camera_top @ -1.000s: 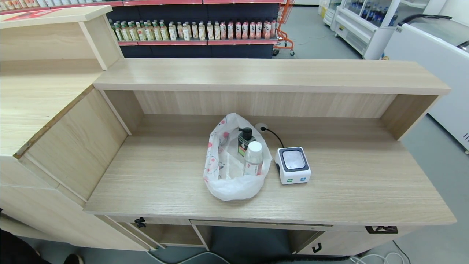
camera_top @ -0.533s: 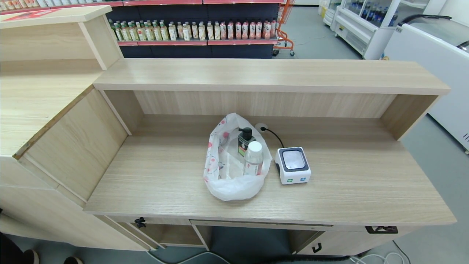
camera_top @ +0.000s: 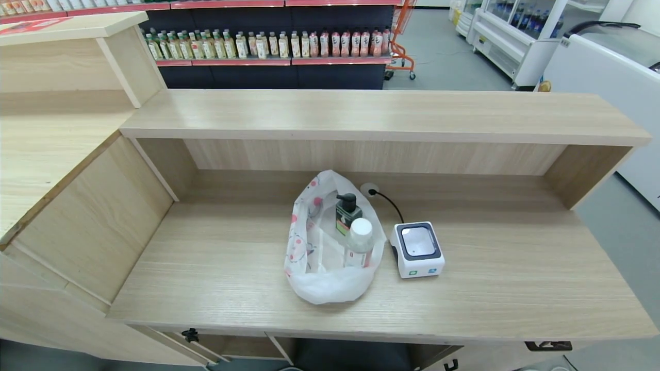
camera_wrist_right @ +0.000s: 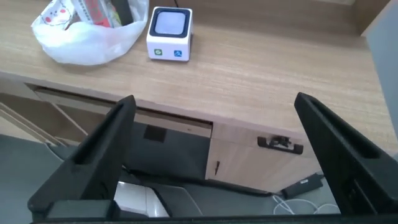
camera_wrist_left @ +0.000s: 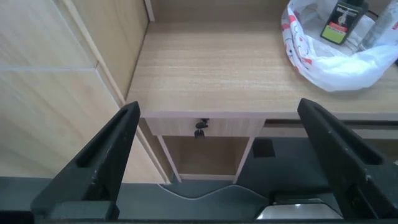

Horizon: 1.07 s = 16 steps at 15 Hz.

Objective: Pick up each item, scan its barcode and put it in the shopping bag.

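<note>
A white plastic shopping bag (camera_top: 330,257) with red spots lies open on the wooden counter (camera_top: 232,257). Inside it stand a dark pump bottle (camera_top: 347,214) and a clear bottle with a white cap (camera_top: 359,242). A white barcode scanner (camera_top: 416,248) sits just right of the bag, its cable running to a hole at the back. My left gripper (camera_wrist_left: 217,162) is open with nothing in it, raised in front of the counter's edge, with the bag (camera_wrist_left: 339,56) far off. My right gripper (camera_wrist_right: 214,155) is also open with nothing held, raised in front of the counter, back from the scanner (camera_wrist_right: 169,34) and bag (camera_wrist_right: 87,37).
A raised shelf (camera_top: 381,116) runs along the back of the counter, with side walls left (camera_top: 93,226) and right (camera_top: 582,170). Drawers with a small lock (camera_wrist_left: 199,127) and a handle (camera_wrist_right: 281,142) sit under the front edge. Store shelves of bottles (camera_top: 268,44) stand behind.
The whole head view has shifted, so the camera moved. The bag, bottles and scanner keep their places on the counter.
</note>
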Tool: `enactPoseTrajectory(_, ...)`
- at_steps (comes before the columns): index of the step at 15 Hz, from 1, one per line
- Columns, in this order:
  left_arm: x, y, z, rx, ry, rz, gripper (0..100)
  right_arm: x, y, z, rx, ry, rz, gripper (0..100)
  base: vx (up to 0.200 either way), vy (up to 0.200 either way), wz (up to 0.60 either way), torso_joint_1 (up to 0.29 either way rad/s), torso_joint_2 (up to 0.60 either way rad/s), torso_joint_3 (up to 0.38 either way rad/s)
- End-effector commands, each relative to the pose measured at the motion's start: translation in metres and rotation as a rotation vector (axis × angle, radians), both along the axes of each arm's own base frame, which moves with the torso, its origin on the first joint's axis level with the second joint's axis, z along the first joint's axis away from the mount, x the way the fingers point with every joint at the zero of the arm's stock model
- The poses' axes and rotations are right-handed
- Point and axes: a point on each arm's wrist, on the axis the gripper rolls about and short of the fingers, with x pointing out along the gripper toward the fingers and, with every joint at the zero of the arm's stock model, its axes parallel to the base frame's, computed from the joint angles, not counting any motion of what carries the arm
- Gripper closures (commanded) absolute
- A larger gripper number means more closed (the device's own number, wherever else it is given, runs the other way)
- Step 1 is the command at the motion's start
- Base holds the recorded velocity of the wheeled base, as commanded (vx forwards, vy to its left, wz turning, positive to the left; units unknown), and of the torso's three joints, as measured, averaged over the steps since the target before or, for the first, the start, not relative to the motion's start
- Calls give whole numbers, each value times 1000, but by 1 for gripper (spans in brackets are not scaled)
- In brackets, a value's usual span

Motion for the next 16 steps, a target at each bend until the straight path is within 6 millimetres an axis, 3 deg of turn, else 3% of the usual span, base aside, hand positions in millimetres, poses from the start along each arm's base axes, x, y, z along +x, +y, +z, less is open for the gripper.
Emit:
enactPoseTrajectory(1, 0, 0, 0, 4, 0, 0, 0, 0, 0, 0, 0, 7, -6, 0, 200, 0, 0, 2, 2, 2)
enactPoseTrajectory(4, 0, 0, 0, -55, 3, 0, 0, 0, -1, -1, 31, 16, -31, 0, 0, 0, 0, 0, 0, 0)
enactPoseTrajectory(5, 0, 0, 0, -53, 3, 0, 0, 0, -1, -1, 46, 23, -37, 100, 0, 0, 0, 0, 0, 0)
enactPoseTrajectory(9, 0, 0, 0, -55, 3, 0, 0, 0, -1, -1, 46, 23, -39, 100, 0, 0, 0, 0, 0, 0)
enactPoseTrajectory(16, 0, 0, 0, -55, 3, 0, 0, 0, -1, -1, 40, 20, -37, 100, 0, -171, 0, 1, 1, 2)
